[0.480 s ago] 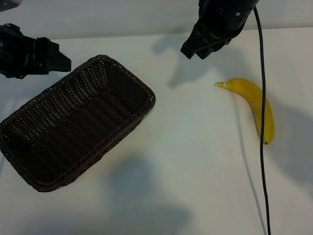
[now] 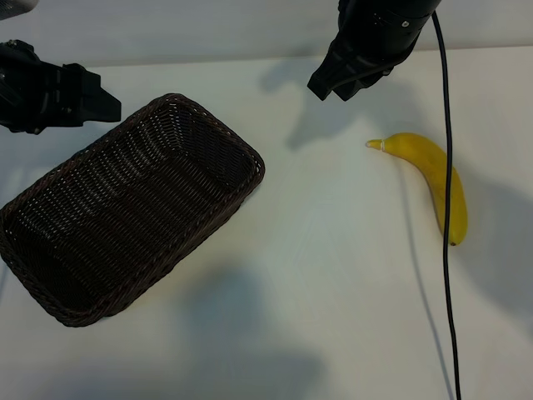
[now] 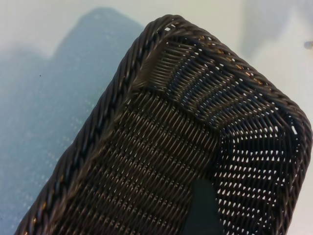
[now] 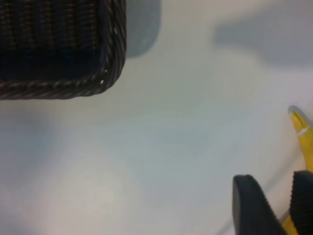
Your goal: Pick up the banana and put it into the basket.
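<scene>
The yellow banana (image 2: 423,156) lies on the white table at the right, pale stem tip pointing left. To the left sits the dark-brown wicker basket (image 2: 250,160), with nothing in it. My right gripper (image 2: 330,89) hangs high over the table's far side, up and left of the banana and apart from it. In the right wrist view its gripper (image 4: 279,208) is open, and the banana (image 4: 305,142) shows beyond and through the gap. My left gripper (image 2: 111,103) hovers beside the basket's far left rim. One dark finger (image 3: 203,210) shows over the basket's weave (image 3: 112,93).
A black cable (image 2: 447,275) hangs from the right arm and crosses in front of the banana down to the near edge. A corner of the basket (image 4: 115,58) shows in the right wrist view. Bare white table lies between basket and banana.
</scene>
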